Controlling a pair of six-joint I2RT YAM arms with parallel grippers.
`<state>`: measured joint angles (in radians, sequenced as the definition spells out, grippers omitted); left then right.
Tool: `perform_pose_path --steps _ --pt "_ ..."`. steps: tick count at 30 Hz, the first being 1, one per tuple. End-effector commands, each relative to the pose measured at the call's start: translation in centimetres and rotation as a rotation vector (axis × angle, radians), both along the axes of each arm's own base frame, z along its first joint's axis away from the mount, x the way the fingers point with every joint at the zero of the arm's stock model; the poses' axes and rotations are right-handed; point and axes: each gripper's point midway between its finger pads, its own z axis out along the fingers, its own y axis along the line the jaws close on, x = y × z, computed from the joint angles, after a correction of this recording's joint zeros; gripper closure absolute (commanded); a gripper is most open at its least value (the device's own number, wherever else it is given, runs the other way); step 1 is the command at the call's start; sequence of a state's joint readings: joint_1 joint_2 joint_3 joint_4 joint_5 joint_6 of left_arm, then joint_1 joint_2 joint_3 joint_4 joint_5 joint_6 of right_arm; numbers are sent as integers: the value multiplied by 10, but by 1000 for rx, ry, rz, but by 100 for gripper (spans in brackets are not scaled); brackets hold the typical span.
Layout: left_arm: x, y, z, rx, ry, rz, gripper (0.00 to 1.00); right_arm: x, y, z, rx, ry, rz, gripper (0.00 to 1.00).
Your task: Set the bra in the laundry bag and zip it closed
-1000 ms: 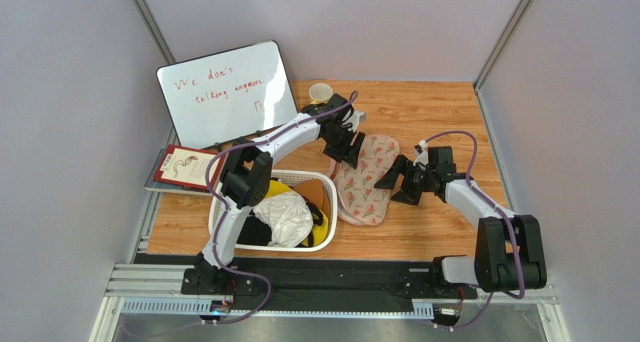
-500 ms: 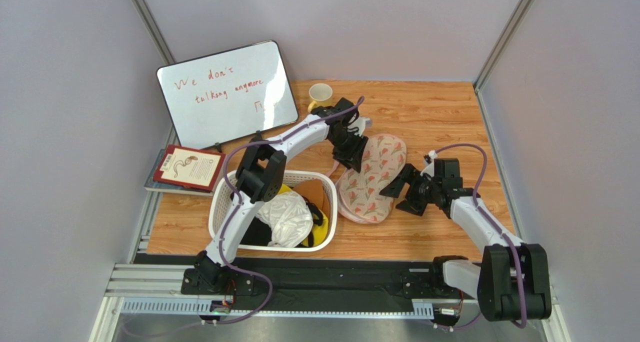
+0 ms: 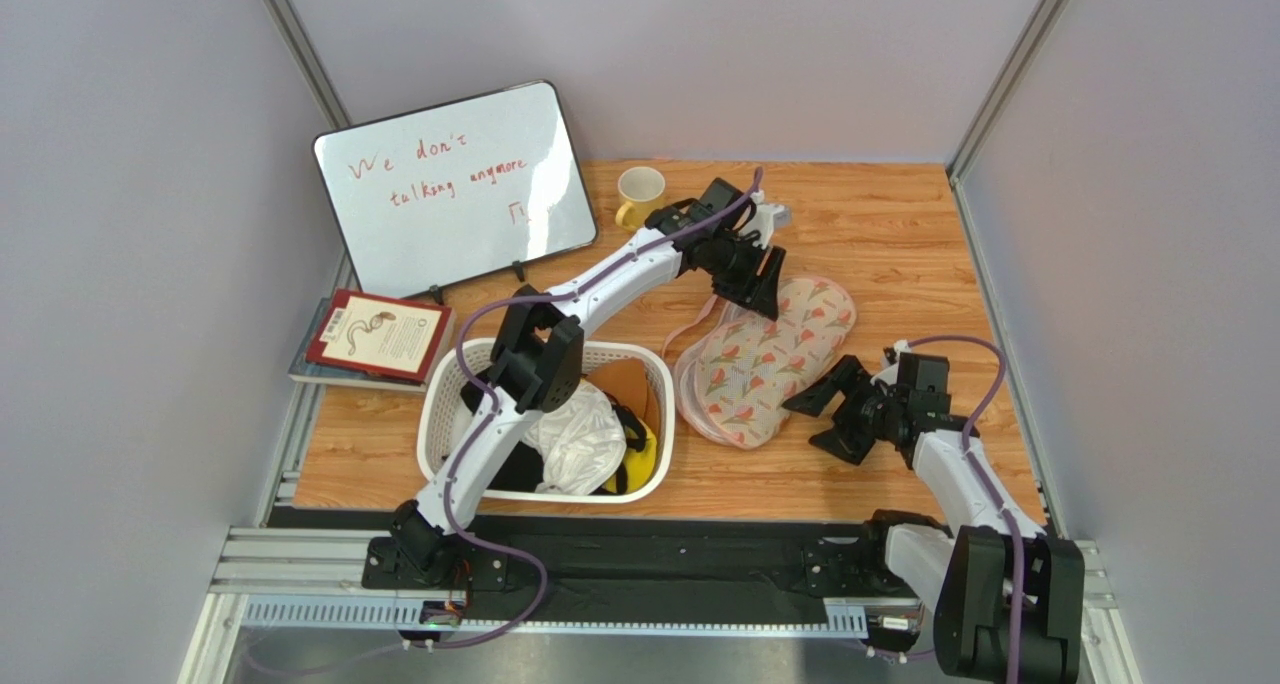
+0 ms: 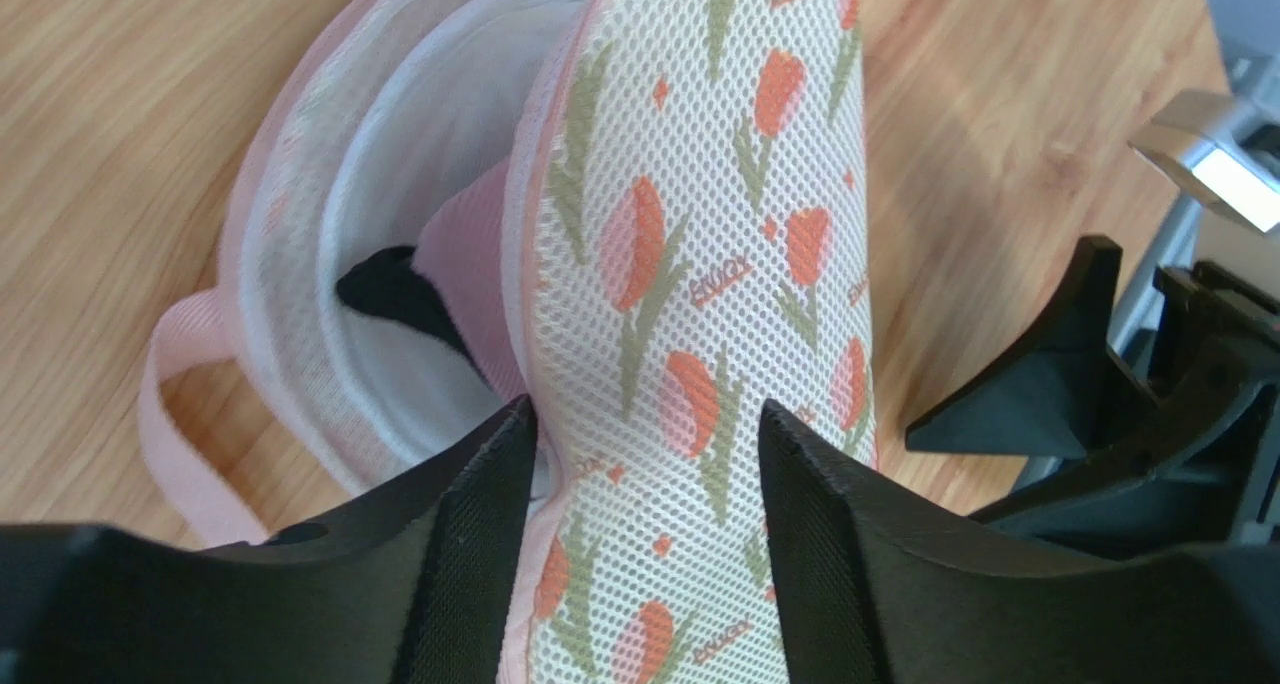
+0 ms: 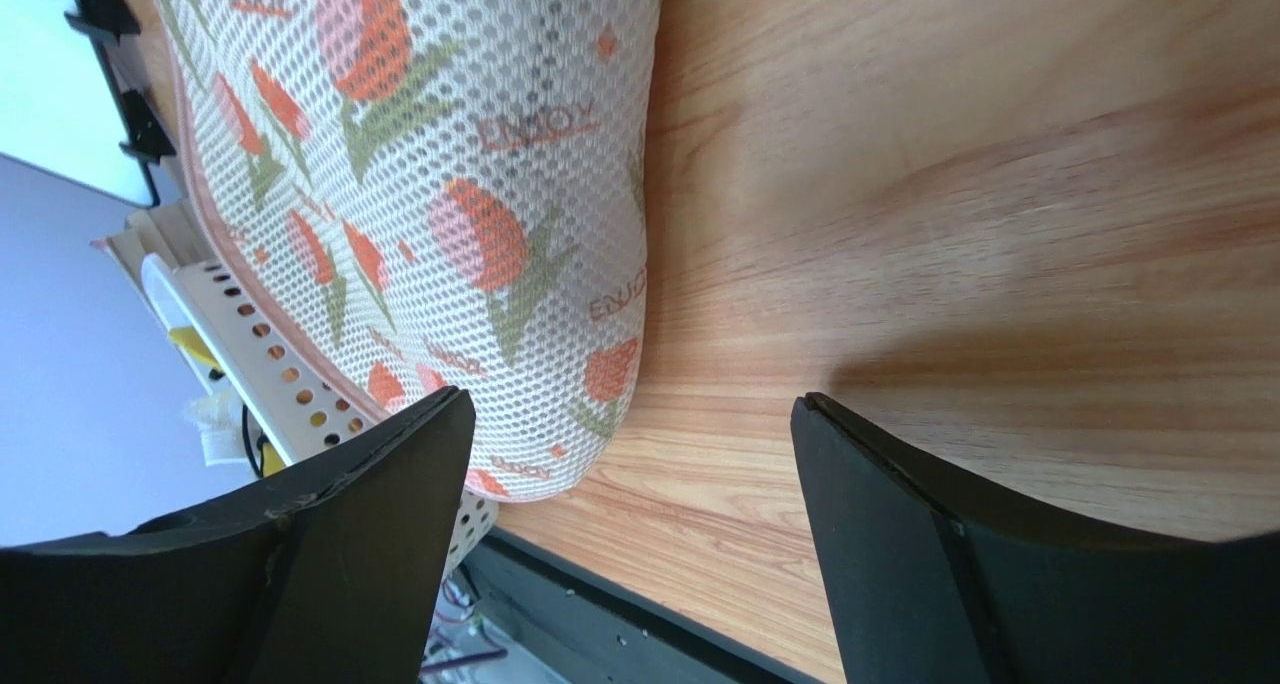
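Observation:
The laundry bag (image 3: 766,366), cream mesh with a pink-and-green tulip print, lies slantwise on the wooden table. My left gripper (image 3: 756,276) is at its far end, half open around the bag's upper mesh layer (image 4: 706,264), which bulges up between the fingers (image 4: 466,534). The bag's mouth gapes open on the left of that view. Inside it, a pink piece with black trim of the bra (image 4: 403,287) lies against the white lining. My right gripper (image 3: 825,419) hangs open over bare wood just right of the bag's near end (image 5: 436,189), holding nothing.
A white slotted basket (image 3: 431,432) with white and yellow garments stands left of the bag. The bag's pink loop (image 3: 688,324) trails toward it. A whiteboard (image 3: 451,189), a yellow mug (image 3: 639,192) and a red book (image 3: 368,336) sit at the back left.
My left gripper has moved right and farther back, dragging the bag's far end so the bag swung to a slant. My right gripper has drawn back toward the near right.

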<state>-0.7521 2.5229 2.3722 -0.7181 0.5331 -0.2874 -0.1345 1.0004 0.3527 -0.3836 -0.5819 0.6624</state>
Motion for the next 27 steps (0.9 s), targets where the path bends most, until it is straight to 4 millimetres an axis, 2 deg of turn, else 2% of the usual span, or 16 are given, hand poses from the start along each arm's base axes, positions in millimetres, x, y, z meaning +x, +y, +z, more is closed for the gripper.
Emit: perform_pose_path --steps 1,4,5,6,7,10,11,13,17,21,25,27 --pt "20 21 52 37 -147 97 36 6 13 11 93 -58 43 17" --pt "18 44 64 80 -189 121 30 6 13 14 85 -80 61 17" --pt "16 50 74 66 -191 113 19 7 13 15 78 -92 71 17" --pt "11 55 65 77 -163 97 5 7 13 16 75 -97 76 17" --pt "9 59 63 76 -153 83 0 7 12 17 70 -98 78 17" --pt "8 72 40 105 -89 57 0 8 11 18 61 -108 80 17" --pt "1 72 26 114 -45 28 0 9 11 19 62 -110 81 17" --pt "-7 70 15 107 -1 -18 0 10 12 19 64 -110 83 17" --pt "-13 69 -19 140 67 -27 1 12 11 19 59 -113 87 17" --pt "-15 65 -36 151 120 3 5 12 11 16 58 -105 87 17" --pt "-20 51 -49 112 177 1 11 12 10 11 54 -96 77 17" --pt "-23 42 -48 83 203 8 13 13 9 10 50 -88 71 18"
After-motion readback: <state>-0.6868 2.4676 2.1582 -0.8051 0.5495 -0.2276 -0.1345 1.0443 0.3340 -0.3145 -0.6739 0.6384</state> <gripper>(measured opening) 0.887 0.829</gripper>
